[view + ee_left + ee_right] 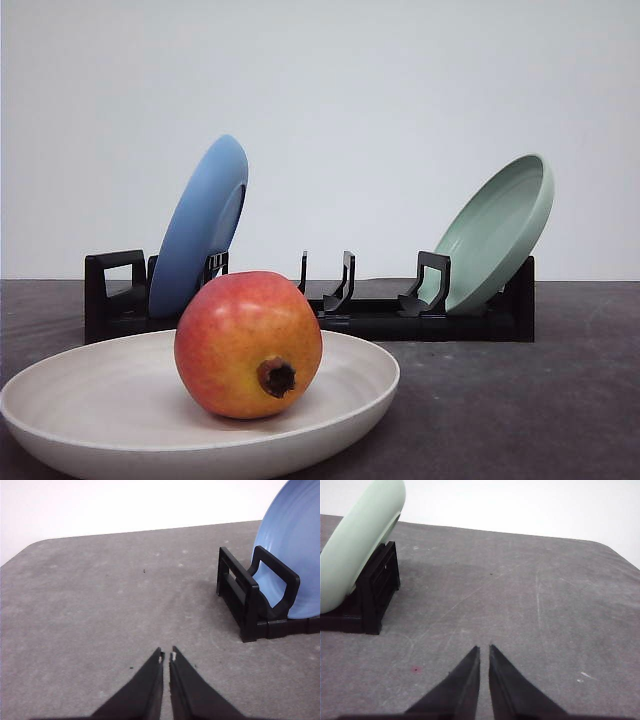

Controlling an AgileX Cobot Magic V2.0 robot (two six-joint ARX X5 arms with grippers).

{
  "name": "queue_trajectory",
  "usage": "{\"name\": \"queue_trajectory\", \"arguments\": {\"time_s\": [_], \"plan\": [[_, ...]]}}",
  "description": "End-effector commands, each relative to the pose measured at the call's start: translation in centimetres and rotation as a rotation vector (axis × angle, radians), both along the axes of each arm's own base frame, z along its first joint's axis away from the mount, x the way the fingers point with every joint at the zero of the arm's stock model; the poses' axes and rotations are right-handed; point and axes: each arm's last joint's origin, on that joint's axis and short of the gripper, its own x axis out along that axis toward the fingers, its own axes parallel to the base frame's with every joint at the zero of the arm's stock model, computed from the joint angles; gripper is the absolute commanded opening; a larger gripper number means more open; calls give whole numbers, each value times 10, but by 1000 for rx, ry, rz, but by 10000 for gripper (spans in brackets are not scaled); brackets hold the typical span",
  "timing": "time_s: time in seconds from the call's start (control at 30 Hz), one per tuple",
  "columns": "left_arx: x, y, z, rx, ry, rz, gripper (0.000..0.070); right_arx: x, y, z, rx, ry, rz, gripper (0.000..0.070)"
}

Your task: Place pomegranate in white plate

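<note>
The pomegranate (248, 343), red fading to yellow-orange with a dark calyx stub facing the camera, rests inside the white plate (90, 400) at the near left of the table in the front view. My left gripper (166, 656) hovers over bare grey table, its black fingers shut tip to tip with nothing between them, away from the fruit. My right gripper (484, 650) is likewise shut and empty above the table.
A black dish rack (360, 318) stands behind the white plate. A blue plate (200, 225) leans in its left end, a pale green plate (500, 230) in its right end. The rack's left end (250, 605) and right end (370, 600) lie near each gripper.
</note>
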Motion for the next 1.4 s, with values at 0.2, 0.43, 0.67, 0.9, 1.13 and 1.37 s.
{"name": "queue_trajectory", "arguments": {"time_s": [0.2, 0.43, 0.67, 0.9, 1.13, 1.37], "plan": [[0, 0, -4, 4, 12, 3, 0, 0, 0, 0, -1, -8, -2, 29], [0, 0, -4, 4, 12, 3, 0, 0, 0, 0, -1, -8, -2, 29], [0, 0, -4, 4, 12, 3, 0, 0, 0, 0, -1, -8, -2, 29], [0, 0, -4, 5, 12, 3, 0, 0, 0, 0, -1, -8, -2, 29], [0, 0, -4, 5, 12, 3, 0, 0, 0, 0, -1, -8, -2, 29], [0, 0, -4, 5, 13, 3, 0, 0, 0, 0, -1, -8, -2, 29]]}}
